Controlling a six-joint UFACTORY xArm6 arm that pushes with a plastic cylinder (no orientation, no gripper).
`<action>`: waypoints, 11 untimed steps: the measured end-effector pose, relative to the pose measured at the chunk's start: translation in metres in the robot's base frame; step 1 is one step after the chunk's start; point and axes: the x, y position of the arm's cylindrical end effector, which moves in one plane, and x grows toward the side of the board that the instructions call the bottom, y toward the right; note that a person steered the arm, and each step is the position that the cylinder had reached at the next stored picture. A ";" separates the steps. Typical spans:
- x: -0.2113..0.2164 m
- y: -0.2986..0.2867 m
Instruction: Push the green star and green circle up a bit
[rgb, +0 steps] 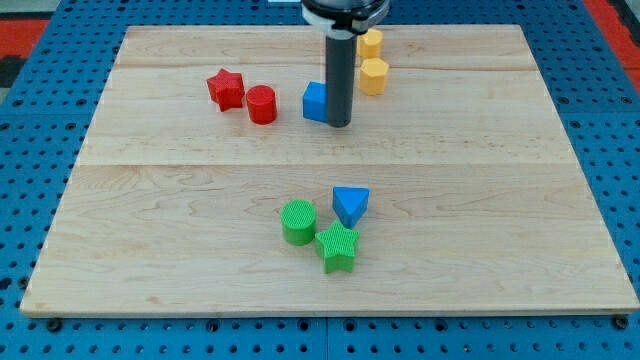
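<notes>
Moving beside blue block (315, 101), my tip (340, 125); green star (338, 247), green circle (297, 221) touching, well below.

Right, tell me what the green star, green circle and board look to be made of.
Green star and green circle: probably plastic, matte, with fine ridged lines suggesting 3D printing. Board: pale wood planks, visible grain and seams, smooth low-sheen finish.

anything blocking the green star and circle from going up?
Partly. The blue triangle sits just above the green star, at its upper right, nearly touching. Above the green circle the board is bare. My tip is far above both.
</notes>
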 end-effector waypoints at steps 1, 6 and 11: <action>0.001 -0.027; 0.077 0.043; 0.131 0.015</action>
